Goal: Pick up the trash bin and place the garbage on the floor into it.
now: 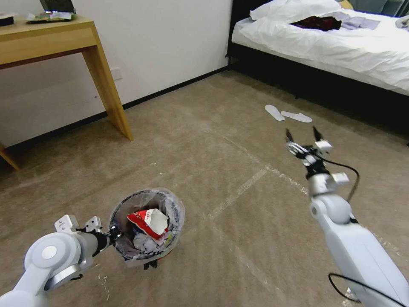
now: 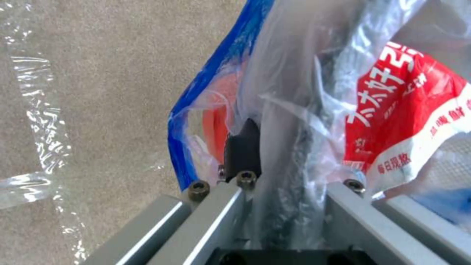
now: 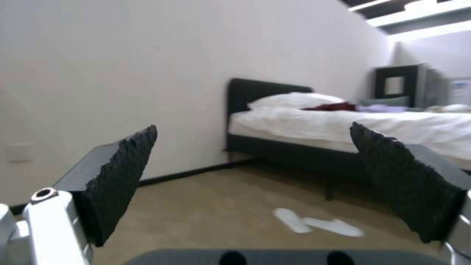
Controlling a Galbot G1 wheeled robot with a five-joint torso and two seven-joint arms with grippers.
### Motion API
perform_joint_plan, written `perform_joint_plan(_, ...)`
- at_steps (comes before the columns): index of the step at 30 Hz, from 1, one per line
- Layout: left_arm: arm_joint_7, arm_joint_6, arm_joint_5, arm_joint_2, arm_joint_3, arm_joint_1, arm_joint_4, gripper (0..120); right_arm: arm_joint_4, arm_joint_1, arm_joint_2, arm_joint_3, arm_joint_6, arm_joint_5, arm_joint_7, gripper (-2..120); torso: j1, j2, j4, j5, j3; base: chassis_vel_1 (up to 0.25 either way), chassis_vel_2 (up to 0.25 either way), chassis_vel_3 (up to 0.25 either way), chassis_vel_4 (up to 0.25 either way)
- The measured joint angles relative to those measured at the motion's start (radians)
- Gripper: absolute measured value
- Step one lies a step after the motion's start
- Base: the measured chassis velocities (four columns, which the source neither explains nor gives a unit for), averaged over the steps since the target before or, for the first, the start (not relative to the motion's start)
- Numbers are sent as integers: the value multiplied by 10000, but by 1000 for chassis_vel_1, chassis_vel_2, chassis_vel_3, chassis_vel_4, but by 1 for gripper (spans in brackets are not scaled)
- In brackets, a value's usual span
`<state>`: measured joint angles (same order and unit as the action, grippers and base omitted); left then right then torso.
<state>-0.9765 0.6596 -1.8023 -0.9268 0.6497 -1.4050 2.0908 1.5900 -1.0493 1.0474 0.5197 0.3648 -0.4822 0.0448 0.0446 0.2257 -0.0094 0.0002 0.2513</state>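
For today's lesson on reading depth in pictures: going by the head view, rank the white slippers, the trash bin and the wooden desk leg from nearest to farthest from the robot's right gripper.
From the right gripper:
1. White slippers, just ahead on the carpet by the bed.
2. Trash bin, across to the robot's left, held at its rim by the left gripper.
3. Wooden desk leg, far left by the wall.

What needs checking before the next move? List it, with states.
1. Left gripper clamped on the trash bin rim: ok.
2. Bin upright, bag over rim: ok.
3. Garbage inside bin, red wrapper on top: ok.
4. Right gripper open, holding nothing, raised above the floor: ok.
5. Carpet ahead free of litter: ok in the head view; two white slippers lie near the bed.
6. Floor behind the robot: cannot tell.
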Motion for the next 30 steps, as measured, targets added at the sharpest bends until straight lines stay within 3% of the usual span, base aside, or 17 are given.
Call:
perform_joint_plan(3,1,0,-1,35,27,-54,46,0,426,-616,162,429,40,322,274,100,0,1,10,2,1,0,0,0,0)
perform_joint_plan(13,-99,4,-112,90,103,-69,173,0,1719,-2405,1162,1315,392,1089,893,100,0,0,4,1,2,0,0,0,0)
perform_joint_plan(30,-91,59,-99,-2,561,-384,554,0,2376,-3353,2233,2204,793,1912,357,100,0,1,4,-1,2,0,0,0,0)
